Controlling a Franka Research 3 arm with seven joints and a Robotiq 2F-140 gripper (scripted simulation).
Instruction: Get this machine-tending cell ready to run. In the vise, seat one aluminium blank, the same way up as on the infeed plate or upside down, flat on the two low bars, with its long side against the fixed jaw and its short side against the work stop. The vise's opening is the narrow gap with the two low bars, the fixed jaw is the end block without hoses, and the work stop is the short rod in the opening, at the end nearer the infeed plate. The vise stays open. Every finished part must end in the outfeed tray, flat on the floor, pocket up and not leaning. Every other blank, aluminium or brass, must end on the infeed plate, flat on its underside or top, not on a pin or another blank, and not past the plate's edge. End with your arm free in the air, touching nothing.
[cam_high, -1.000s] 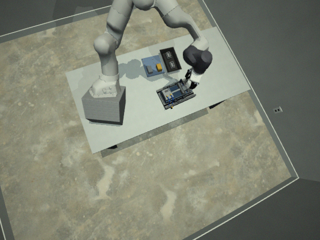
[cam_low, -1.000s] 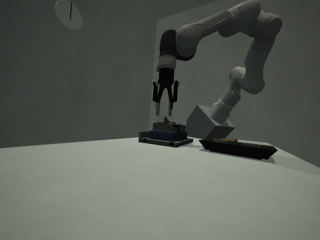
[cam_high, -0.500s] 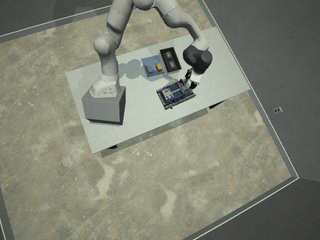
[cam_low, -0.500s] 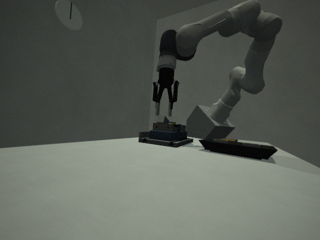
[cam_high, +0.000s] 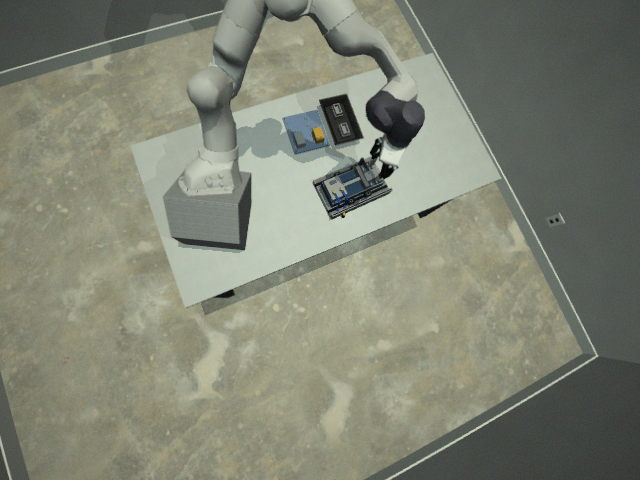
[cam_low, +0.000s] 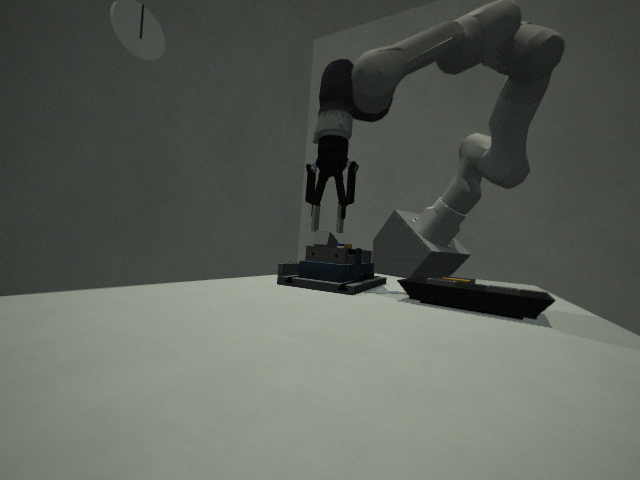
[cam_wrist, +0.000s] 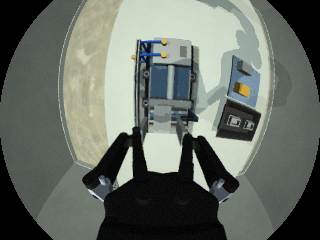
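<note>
The vise (cam_high: 351, 188) stands on the table, its blue hoses (cam_high: 338, 198) at the end nearer the arm's base. A pale grey block (cam_low: 330, 239), seemingly an aluminium blank, sits tilted on the vise's end without hoses. My gripper (cam_low: 326, 224) hangs just above it, partly open and empty; it also shows in the wrist view (cam_wrist: 162, 136). The blue infeed plate (cam_high: 306, 135) carries one aluminium blank (cam_high: 299, 138) and one brass blank (cam_high: 318, 134). The black outfeed tray (cam_high: 339, 121) holds two finished parts (cam_high: 339, 109) (cam_high: 344, 129).
The arm's grey pedestal (cam_high: 209, 209) stands at the table's left end. The tray (cam_low: 475, 297) lies right of the vise (cam_low: 330, 268) in the exterior view. The table's edge runs close behind the vise.
</note>
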